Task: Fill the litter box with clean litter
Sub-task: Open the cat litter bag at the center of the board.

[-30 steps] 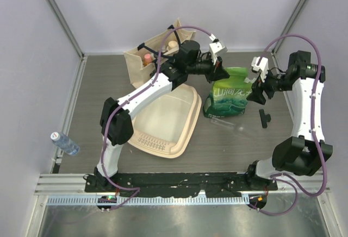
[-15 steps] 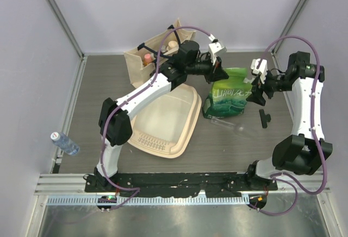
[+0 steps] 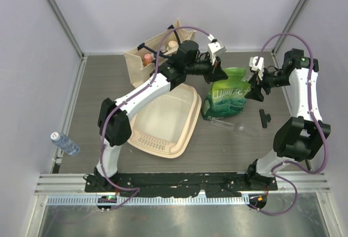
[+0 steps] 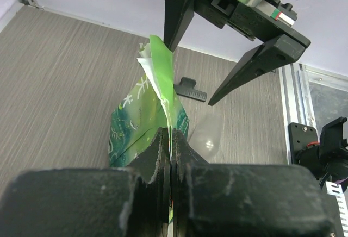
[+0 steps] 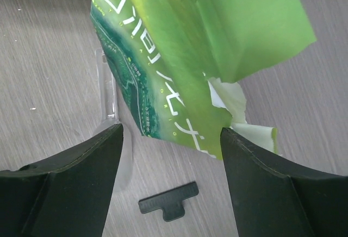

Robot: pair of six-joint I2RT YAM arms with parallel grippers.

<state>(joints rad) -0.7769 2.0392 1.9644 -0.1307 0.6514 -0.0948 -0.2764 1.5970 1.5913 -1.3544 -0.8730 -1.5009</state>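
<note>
Top external: box (image 3: 163, 120) is seen unfilled; bag (image 3: 228, 95) is pinched by left jaws; right jaws are held apart.

The litter box (image 3: 173, 118) is a large cream plastic tray with rounded corners and a wide rim. It lies open side up near the middle of the tabletop (image 3: 95, 98), turned diagonally. Its ribbed slotted strip sits at the near-left end, and its floor shows bare plastic.
</note>
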